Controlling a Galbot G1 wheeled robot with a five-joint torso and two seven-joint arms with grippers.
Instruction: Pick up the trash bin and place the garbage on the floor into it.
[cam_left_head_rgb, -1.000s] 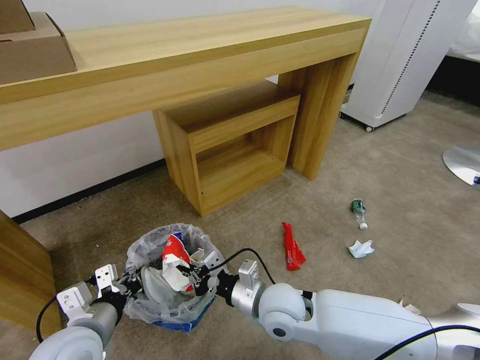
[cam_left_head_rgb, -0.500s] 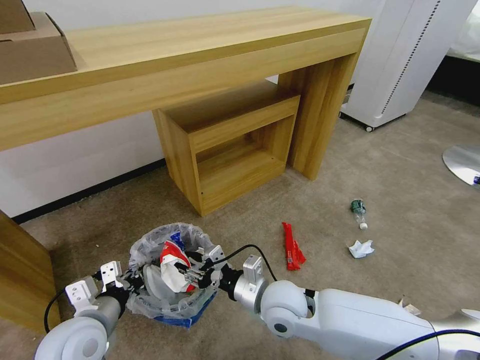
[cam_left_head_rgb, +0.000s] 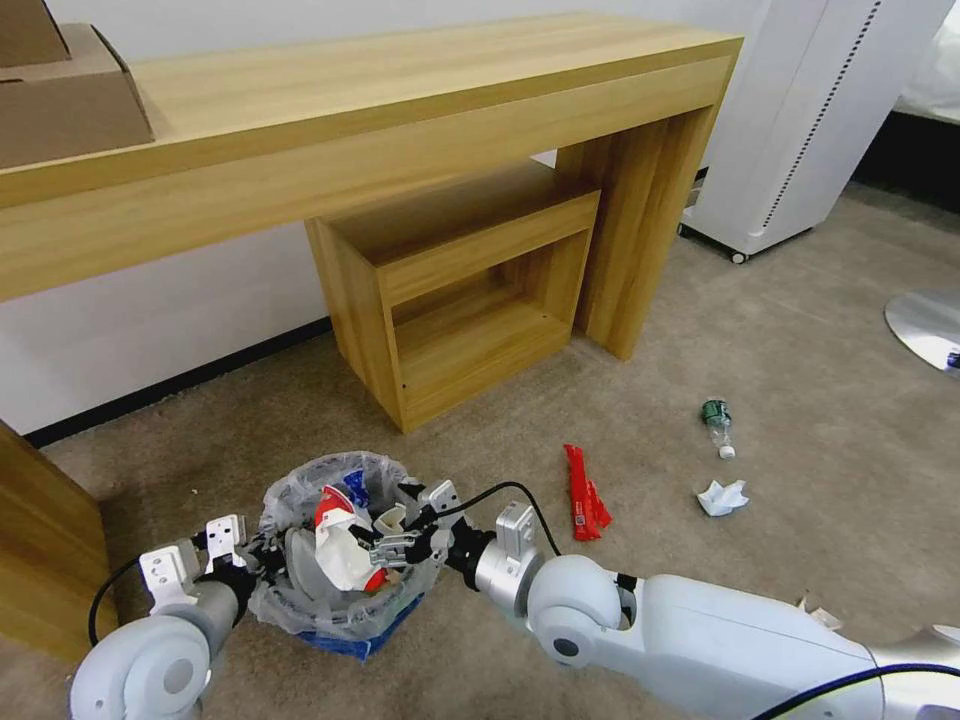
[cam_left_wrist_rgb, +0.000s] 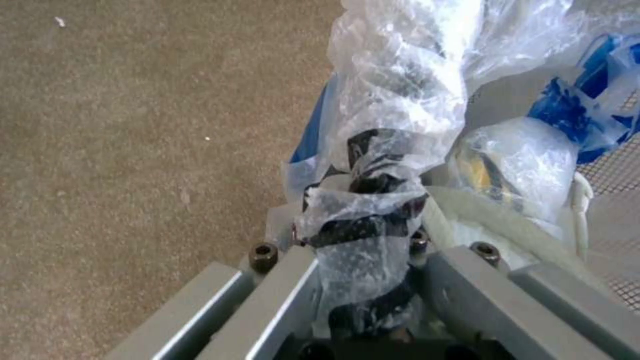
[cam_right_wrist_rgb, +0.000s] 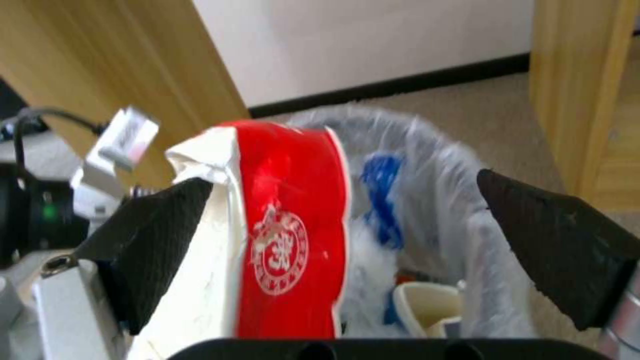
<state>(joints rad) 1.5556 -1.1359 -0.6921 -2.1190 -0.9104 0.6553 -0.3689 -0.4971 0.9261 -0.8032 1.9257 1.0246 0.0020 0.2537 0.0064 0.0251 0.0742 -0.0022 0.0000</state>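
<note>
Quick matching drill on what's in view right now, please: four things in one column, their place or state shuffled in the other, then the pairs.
1. small green-labelled clear bottle
2. red-and-white snack wrapper
3. left gripper
4. right gripper

A. open, over the blue bag-lined trash bin
B. clamped on the bin's rim
C. lying on the carpet
D. upright in the bin

Pairs: 1-C, 2-D, 3-B, 4-A

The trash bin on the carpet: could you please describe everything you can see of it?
The trash bin is a small round blue bin lined with a crinkled clear plastic bag that overhangs its rim. It sits low over the carpet before the wooden side cabinet. The left gripper is shut on its bagged rim. Inside are white items and a red and white wrapper, which stands between the spread fingers of the open right gripper above the bin's mouth.
</note>
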